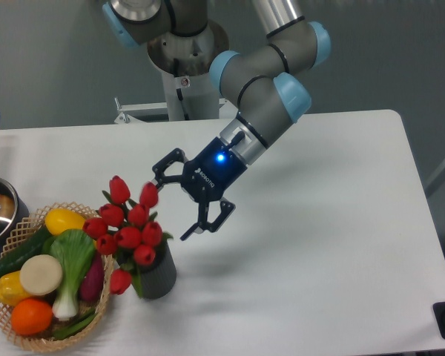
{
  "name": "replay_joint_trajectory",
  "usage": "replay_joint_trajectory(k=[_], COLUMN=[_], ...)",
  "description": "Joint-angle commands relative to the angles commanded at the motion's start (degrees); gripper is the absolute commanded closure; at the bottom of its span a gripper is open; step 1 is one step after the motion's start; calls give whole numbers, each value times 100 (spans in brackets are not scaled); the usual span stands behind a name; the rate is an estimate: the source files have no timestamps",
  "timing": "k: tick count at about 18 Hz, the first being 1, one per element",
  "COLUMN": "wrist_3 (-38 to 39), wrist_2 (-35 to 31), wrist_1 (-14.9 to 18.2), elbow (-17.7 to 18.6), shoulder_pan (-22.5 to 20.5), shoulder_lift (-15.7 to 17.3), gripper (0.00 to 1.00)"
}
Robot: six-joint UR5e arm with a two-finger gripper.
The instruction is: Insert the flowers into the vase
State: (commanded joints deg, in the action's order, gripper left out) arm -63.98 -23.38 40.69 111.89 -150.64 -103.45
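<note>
Black two-finger gripper (173, 199) spread wide, holding nothing, just right of red tulip bunch (127, 226) standing in dark grey ribbed vase (158, 274)

Matt ribbed grey vase (158, 274), glossy plastic-looking red flowers (130, 226), woven wicker basket (30, 222), smooth white table (319, 245).

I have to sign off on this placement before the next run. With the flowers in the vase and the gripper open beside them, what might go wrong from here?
1. The open gripper hangs just right of the topmost blooms of the flowers; a careless retreat might catch one and drag the bunch out.
2. The flowers lean left, one bloom drooping over the rim of the vase, so the small vase may tip.
3. The vase stands right beside the basket; a fall would likely hit it.
</note>
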Motion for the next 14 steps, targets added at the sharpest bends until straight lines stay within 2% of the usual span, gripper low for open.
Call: replay_joint_trajectory(k=[3, 6, 8, 11, 14], wrist_3=[9, 18, 18, -9, -254], wrist_2=[-244, -1174, -2087, -3896, -5261], wrist_1=[9, 18, 18, 18, 26], elbow=[9, 9, 9, 9, 26], shoulder_pan=[-184, -238, -238, -194, -176], shoulder_lift=[88, 307, 518, 834, 914], gripper=[0, 0, 0, 0, 0])
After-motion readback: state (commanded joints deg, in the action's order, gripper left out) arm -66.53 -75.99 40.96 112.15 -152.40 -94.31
